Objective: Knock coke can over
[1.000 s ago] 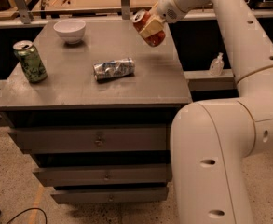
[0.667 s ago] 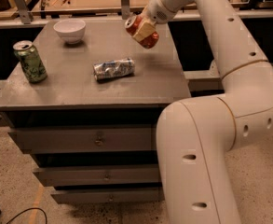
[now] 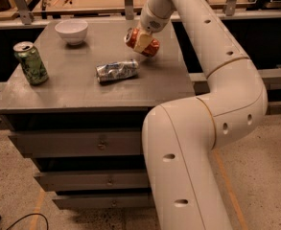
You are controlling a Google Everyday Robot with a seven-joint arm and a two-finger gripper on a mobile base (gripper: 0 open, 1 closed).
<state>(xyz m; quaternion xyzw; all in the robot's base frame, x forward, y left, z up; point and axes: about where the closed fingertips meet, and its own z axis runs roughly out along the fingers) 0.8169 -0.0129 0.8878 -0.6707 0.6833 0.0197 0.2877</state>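
The coke can (image 3: 152, 47), red with a silver top, is tilted on its side in the air, just above the back right part of the grey table top (image 3: 68, 92). My gripper (image 3: 141, 42) comes down from the arm above and is opening around it, with one cream finger (image 3: 141, 43) lying across the can's middle. The can's silver top points to the upper left.
A crushed silver-and-blue can (image 3: 117, 71) lies on its side just left of and below the gripper. A green can (image 3: 30, 63) stands upright at the table's left edge. A white bowl (image 3: 71, 31) sits at the back left. Drawers (image 3: 82, 143) are below, and a railing is behind.
My gripper has moved left and down with the coke can, closer to the table top and the silver-and-blue can. The other objects have not moved.
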